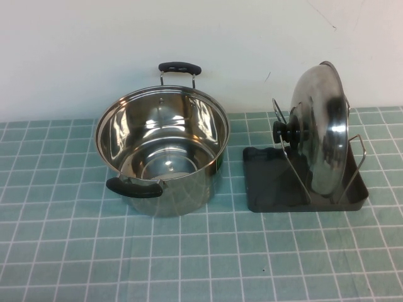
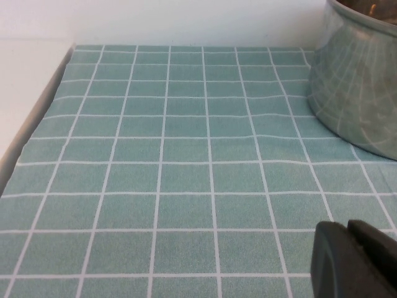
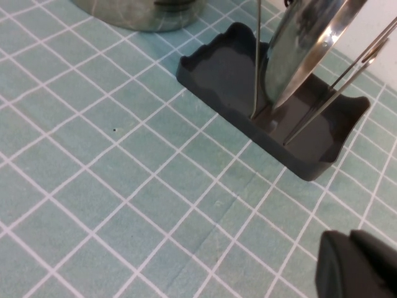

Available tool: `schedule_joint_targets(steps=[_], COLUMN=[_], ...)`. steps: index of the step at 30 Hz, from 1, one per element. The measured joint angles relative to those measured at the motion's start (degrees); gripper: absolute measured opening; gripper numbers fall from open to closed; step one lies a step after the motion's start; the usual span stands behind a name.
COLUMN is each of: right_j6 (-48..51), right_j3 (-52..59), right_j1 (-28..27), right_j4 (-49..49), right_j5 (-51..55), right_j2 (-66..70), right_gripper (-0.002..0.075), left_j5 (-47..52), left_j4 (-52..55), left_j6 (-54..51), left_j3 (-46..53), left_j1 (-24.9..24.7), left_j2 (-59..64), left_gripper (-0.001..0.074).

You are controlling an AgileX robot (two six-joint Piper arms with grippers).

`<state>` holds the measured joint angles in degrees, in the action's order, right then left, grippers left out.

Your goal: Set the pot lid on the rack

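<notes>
The shiny steel pot lid (image 1: pixel 320 129) with a black knob stands on edge in the rack (image 1: pixel 271 189), leaning between the silver wire loops; it also shows in the right wrist view (image 3: pixel 304 49) inside the black rack tray (image 3: pixel 217 68). Neither arm shows in the high view. My left gripper (image 2: pixel 350 251) is shut and empty over the green checked cloth, apart from the pot. My right gripper (image 3: pixel 353 261) is shut and empty above the cloth, in front of the rack and clear of it.
A deep steel pot (image 1: pixel 162 151) with two black handles stands left of the rack, and its wall shows in the left wrist view (image 2: pixel 356 87). The green checked cloth (image 1: pixel 189 258) covers the table. A white wall runs behind. The cloth's left edge (image 2: pixel 37 124) meets a white surface.
</notes>
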<state>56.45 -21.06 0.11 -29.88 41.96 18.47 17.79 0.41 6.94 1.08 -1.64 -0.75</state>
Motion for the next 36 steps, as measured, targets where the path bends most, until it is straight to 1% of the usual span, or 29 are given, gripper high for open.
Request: schedule_joint_targets(steps=[3, 6, 8, 12, 15, 17, 21, 25, 36], right_j6=[-0.2, -3.3, -8.5, -24.2, -35.2, -39.0, -41.1, -41.3, -45.0], right_j3=[1.4, 2.9, 3.8, 7.2, 11.7, 15.2, 21.7, 22.6, 22.6], right_j1=[-0.1, -0.9, -1.7, -4.0, -4.4, -4.4, -4.5, -4.5, -4.5], right_j4=[1.1, 5.7, 10.8, 20.9, 27.6, 30.3, 31.7, 32.8, 33.0], right_j5=[-2.4, -6.3, -8.6, -12.5, -15.6, -18.5, -26.2, -23.3, -23.2], right_j2=[-1.4, -5.9, -8.5, -13.5, -16.1, -17.3, -18.9, -19.2, -19.2], right_gripper=[-0.0001, -0.0001, -0.0001, -0.0001, -0.0001, -0.0001, -0.0001, -0.0001, -0.0001], left_j5=[0.0, 0.0, 0.0, 0.0, 0.0, 0.0, 0.0, 0.0, 0.1], left_j4=[0.0, 0.0, 0.0, 0.0, 0.0, 0.0, 0.0, -0.4, -0.4], left_j6=[0.0, 0.0, 0.0, 0.0, 0.0, 0.0, 0.1, 0.4, 0.3], left_j3=[0.0, 0.0, 0.0, 0.0, 0.0, 0.0, 0.0, 0.0, 0.0], left_j1=[0.0, 0.0, 0.0, 0.0, 0.0, 0.0, 0.0, 0.0, 0.0], left_j2=[0.0, 0.0, 0.0, 0.0, 0.0, 0.0, 0.0, 0.0, 0.0], left_gripper=[-0.0001, -0.0001, -0.0001, -0.0001, -0.0001, -0.0001, -0.0001, -0.0001, -0.0001])
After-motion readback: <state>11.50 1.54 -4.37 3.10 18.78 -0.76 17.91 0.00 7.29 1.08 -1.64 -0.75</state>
